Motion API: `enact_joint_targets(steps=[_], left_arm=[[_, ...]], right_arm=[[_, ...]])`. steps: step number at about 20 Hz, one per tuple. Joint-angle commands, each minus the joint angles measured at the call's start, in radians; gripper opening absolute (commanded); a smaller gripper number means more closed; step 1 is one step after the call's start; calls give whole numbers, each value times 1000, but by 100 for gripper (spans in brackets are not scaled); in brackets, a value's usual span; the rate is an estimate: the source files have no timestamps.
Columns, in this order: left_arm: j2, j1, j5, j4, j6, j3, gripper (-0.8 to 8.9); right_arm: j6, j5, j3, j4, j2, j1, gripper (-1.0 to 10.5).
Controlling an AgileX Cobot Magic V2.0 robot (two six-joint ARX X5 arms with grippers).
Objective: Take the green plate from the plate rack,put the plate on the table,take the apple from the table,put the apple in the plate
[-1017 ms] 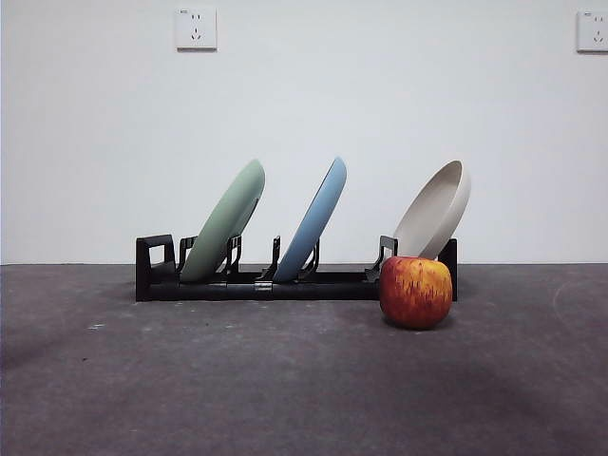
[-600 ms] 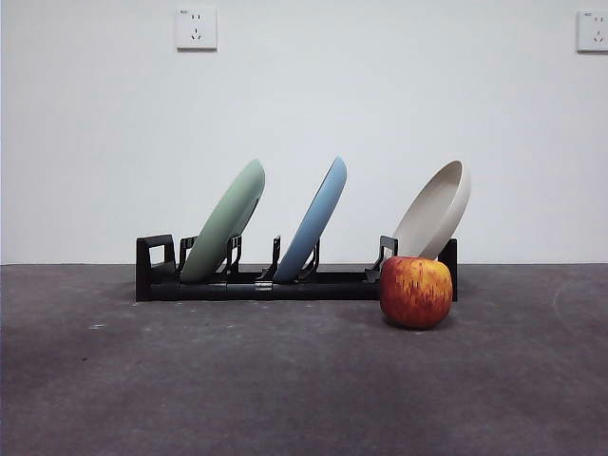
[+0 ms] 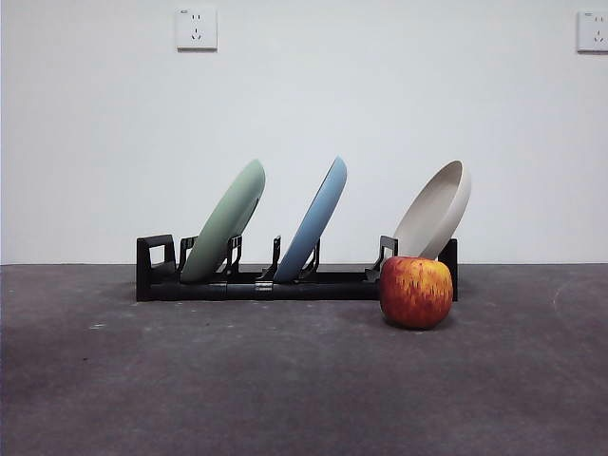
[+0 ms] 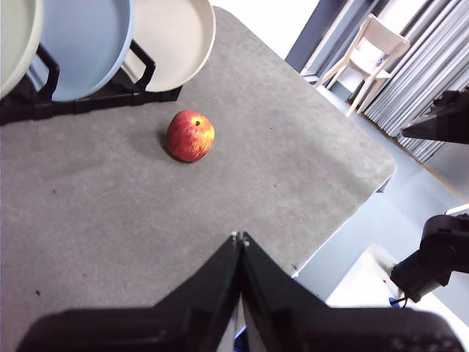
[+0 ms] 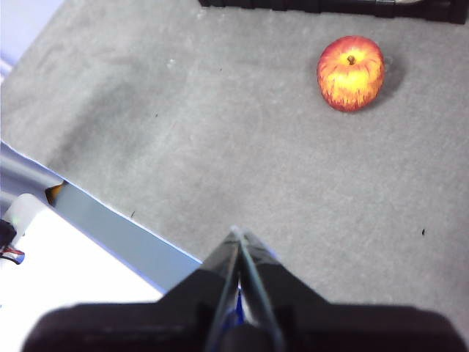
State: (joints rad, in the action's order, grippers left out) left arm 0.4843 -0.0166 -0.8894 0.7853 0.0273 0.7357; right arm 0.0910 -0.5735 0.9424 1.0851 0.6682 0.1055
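The green plate (image 3: 226,221) leans in the left slot of the black plate rack (image 3: 294,282) at the back of the table (image 3: 285,380); only its edge (image 4: 13,37) shows in the left wrist view. On the table just in front of the rack's right end sits the red apple (image 3: 415,292), also seen as the apple (image 4: 190,136) and the apple (image 5: 350,72) from the wrists. My left gripper (image 4: 239,237) is shut and empty, high above the table's near edge. The right gripper (image 5: 237,233) is shut too, holding nothing, well back from the apple.
A light blue plate (image 3: 313,220) stands in the rack's middle and a cream-white plate (image 3: 435,210) at its right end, just behind the apple. Beyond the table's corner I see a chair (image 4: 366,48) and the other arm's black parts (image 4: 440,249).
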Motion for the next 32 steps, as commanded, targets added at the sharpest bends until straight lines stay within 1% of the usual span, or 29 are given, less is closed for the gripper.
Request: enact_joint_targets(steps=[1, 2, 3, 4, 8, 12, 16, 18, 21, 25, 28, 32], left_arm=[[3, 4, 7, -3, -28, 7, 238], [6, 5, 31, 1, -27, 7, 483], [12, 5, 56, 2, -27, 7, 640], [17, 6, 58, 2, -27, 7, 658], [40, 11, 58, -2, -27, 8, 658], [97, 16, 114, -19, -30, 48, 657], [200, 52, 170, -171, -31, 103, 657], [283, 82, 191, -253, -28, 135, 656], [439, 142, 269, -347, -28, 207, 656], [670, 218, 336, -473, -28, 325, 656], [845, 267, 403, -548, -29, 424, 656], [1054, 304, 502, -631, -32, 554, 656]], right_arm=[[1, 5, 3, -10, -1, 2, 292], [-5, 4, 3, -11, 0, 2, 494], [-8, 4, 3, -13, 0, 2, 650], [-9, 4, 3, -13, 0, 2, 686], [-12, 4, 3, -13, 0, 2, 686], [-15, 4, 3, -14, 6, 2, 686], [-16, 3, 3, -14, 21, 2, 686], [-16, 3, 3, -14, 27, 2, 686], [-16, 3, 3, -14, 32, 2, 686], [-16, 3, 3, -14, 40, 2, 686], [-16, 3, 3, -14, 45, 2, 686], [-16, 3, 3, -14, 45, 2, 685]])
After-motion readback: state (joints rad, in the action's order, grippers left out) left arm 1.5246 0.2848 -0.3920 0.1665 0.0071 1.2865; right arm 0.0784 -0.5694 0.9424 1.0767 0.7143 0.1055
